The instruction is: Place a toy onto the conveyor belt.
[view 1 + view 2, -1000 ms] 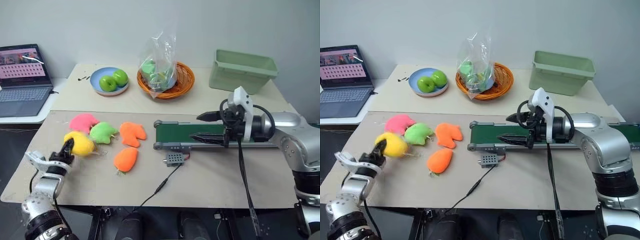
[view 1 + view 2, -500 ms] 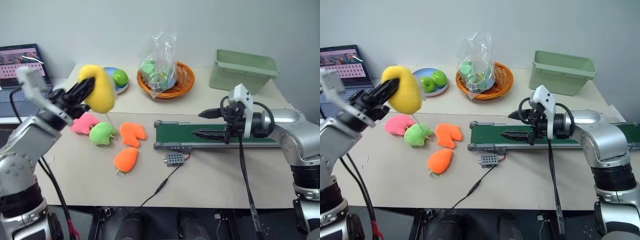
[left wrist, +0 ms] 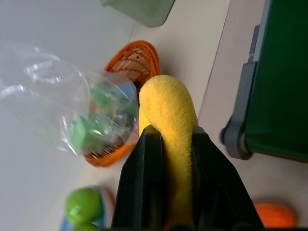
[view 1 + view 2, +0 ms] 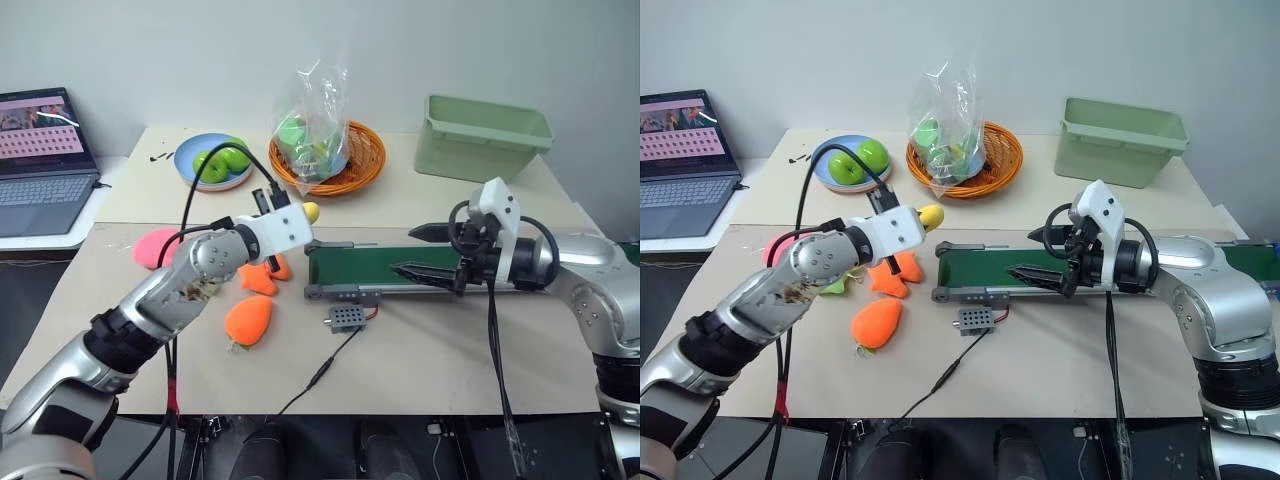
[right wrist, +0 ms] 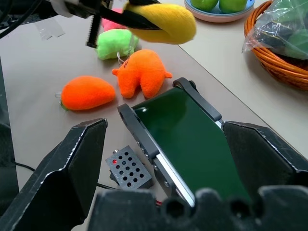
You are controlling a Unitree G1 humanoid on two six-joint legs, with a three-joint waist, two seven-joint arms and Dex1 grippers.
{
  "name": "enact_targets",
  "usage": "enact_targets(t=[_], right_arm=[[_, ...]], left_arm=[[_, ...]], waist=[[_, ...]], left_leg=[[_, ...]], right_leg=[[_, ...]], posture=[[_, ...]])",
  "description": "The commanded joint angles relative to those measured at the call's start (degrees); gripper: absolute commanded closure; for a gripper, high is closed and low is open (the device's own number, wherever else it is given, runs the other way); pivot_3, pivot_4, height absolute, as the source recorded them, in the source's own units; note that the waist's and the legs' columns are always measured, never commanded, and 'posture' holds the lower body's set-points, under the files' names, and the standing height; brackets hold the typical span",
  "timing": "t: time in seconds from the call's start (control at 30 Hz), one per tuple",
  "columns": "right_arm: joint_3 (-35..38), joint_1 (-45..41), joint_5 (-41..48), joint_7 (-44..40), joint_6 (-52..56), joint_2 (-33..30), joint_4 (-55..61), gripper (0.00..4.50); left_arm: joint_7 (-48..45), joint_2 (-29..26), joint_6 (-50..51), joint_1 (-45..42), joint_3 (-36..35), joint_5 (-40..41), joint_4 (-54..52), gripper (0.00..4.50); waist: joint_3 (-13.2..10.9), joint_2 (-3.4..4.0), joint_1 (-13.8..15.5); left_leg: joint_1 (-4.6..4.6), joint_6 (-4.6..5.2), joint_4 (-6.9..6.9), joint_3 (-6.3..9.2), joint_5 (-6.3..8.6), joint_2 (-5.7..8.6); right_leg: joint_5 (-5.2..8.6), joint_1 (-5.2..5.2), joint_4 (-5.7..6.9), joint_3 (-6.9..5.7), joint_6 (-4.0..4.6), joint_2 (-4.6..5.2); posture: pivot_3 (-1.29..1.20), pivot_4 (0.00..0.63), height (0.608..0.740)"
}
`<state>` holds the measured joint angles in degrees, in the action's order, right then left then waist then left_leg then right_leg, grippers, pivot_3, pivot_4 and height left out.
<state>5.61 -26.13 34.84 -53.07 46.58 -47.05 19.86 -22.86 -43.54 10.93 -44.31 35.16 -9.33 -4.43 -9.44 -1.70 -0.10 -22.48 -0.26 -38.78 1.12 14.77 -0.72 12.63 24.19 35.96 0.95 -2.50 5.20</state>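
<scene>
Beige table (image 4: pixel 430 350), left claw (image 3: pixel 168 144) clenching toy (image 3: pixel 169 115) beside conveyor belt (image 5: pixel 192 144), right claw (image 4: pixel 425 250) released.

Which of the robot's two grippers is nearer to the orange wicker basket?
Left. The left gripper, shut on the yellow plush toy, hangs just in front of the orange wicker basket. The right gripper, jaws open, sits farther off over the conveyor belt.

No readable text, labels or numbers anywhere. Laptop (image 4: pixel 45 160) screen shows pink content with rows of tiles, too small to read.
</scene>
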Motion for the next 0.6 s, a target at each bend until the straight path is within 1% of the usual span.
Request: enact_targets(t=[0.03,0.23,0.4,0.53,0.6], right_arm=[[4.1,0.9,2.5,1.4,1.6,-1.3,3.7,0.0],[7.1,3.2,5.5,1.0,3.2,-3.1,5.8,0.0],[7.5,3.4,5.3,0.6,2.3,-5.1,4.6,0.0],[7.8,3.6,5.9,1.6,2.5,-5.0,5.3,0.0],[8.2,4.2,6.2,2.1,2.7,-4.9,6.0,0.0]], left_arm=[[-1.0,1.4,-10.4,-2.2,1.1,-8.9,3.5,3.94],[-0.5,5.2,-22.5,-2.3,1.8,-18.7,9.2,3.94],[2.3,10.0,-27.6,-2.3,2.9,-26.6,14.5,3.94],[5.3,13.2,-31.6,-2.9,3.6,-32.0,19.3,3.94],[6.6,14.6,-33.1,-3.1,3.7,-33.4,22.5,3.94]], waist=[[0.0,0.0,0.1],[0.0,0.01,0.7],[0.0,0.01,0.8],[0.0,0.01,0.8],[0.0,0.01,0.7]], left_leg=[[-0.04,0.0,-0.02,0.0,0.0,0.0],[-0.11,0.02,-0.14,0.01,0.01,0.01],[-0.11,0.03,-0.18,0.0,0.01,0.02],[-0.13,0.04,-0.19,0.01,0.02,0.02],[-0.13,0.04,-0.2,0.01,0.02,0.02]], right_leg=[[0.0,0.02,-0.01,0.0,-0.01,0.0],[-0.02,0.01,0.02,-0.03,-0.07,0.03],[-0.04,-0.01,0.03,-0.04,-0.1,0.04],[-0.04,-0.01,0.03,-0.04,-0.11,0.04],[-0.05,0.0,0.04,-0.04,-0.11,0.04]], posture=[[0.0,0.15,0.74],[0.0,0.15,0.74],[0.0,0.15,0.74],[0.0,0.15,0.74],[0.0,0.15,0.74]])
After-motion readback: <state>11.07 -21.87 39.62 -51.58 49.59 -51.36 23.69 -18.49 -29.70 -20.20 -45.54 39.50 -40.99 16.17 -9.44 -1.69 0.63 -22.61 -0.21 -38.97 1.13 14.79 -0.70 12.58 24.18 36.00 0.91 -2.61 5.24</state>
